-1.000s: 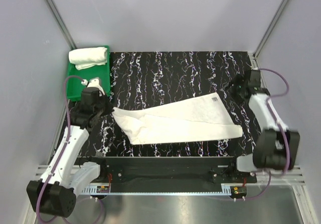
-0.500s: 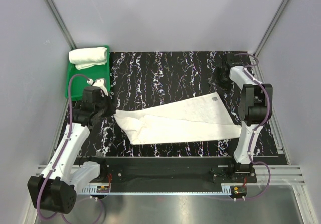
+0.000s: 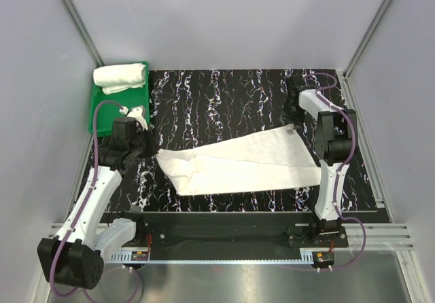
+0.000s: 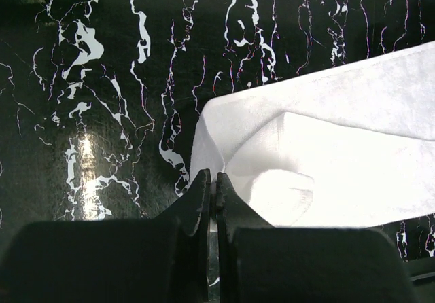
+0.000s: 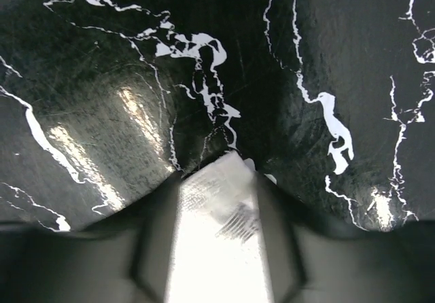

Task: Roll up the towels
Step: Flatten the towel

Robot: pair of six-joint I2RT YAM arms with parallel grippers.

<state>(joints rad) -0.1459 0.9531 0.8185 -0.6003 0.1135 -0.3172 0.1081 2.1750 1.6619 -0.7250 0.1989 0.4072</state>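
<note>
White soft towel (image 3: 245, 162), creased flat, pinched by L claw (image 4: 212, 182).

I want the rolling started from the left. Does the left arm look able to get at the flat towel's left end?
Probably yes: the left gripper sits right at the left end of the flat towel, nothing between them. Its jaws are shut on that end already.

- Bright, even overhead light; soft shadows.
- Glare streaks shine on the glossy black table (image 4: 85, 170).
- The towel (image 4: 326, 133) glows white, folds faintly shaded.
- The right wrist view's bottom is washed out, blurred.
</note>
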